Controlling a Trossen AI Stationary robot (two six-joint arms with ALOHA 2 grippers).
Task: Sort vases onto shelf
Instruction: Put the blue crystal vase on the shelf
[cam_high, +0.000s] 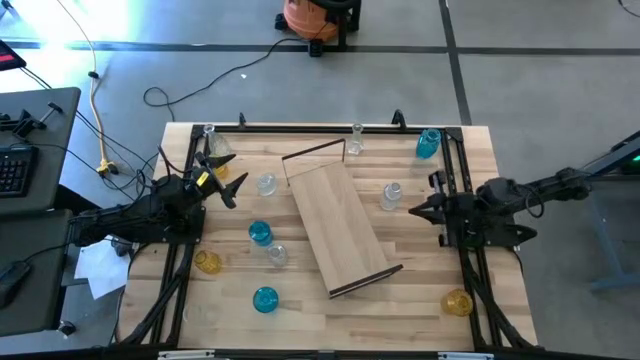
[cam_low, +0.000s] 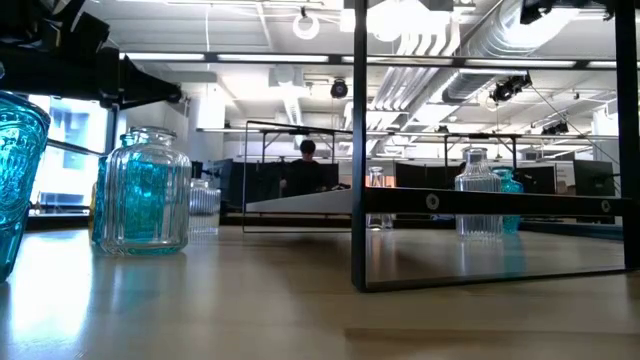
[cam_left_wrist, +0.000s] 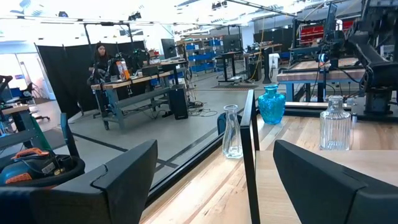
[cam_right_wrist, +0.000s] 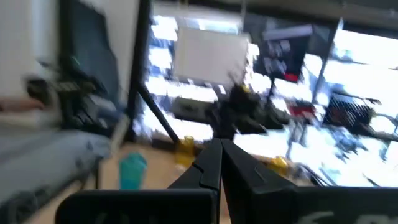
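The shelf (cam_high: 340, 222) is a light-wood plank with dark end frames, lying slantwise mid-table. Vases stand around it: blue ones (cam_high: 260, 233) (cam_high: 265, 299) (cam_high: 428, 143), amber ones (cam_high: 207, 262) (cam_high: 457, 302), and clear ones (cam_high: 265, 184) (cam_high: 391, 194) (cam_high: 357, 140). My left gripper (cam_high: 232, 177) is open at the table's left, near a clear vase and holding nothing. Its wrist view looks past the open fingers (cam_left_wrist: 211, 180) at a clear vase (cam_left_wrist: 231, 132) and a blue vase (cam_left_wrist: 271, 104). My right gripper (cam_high: 415, 210) is shut and empty, right of the shelf beside a clear vase.
A dark metal frame (cam_high: 300, 128) rims the table's far edge and sides. In the low view a blue vase (cam_low: 15, 180) and a clear jar (cam_low: 145, 190) stand close, with the shelf's end frame (cam_low: 360, 150) upright. A person (cam_left_wrist: 102, 59) sits in the room beyond.
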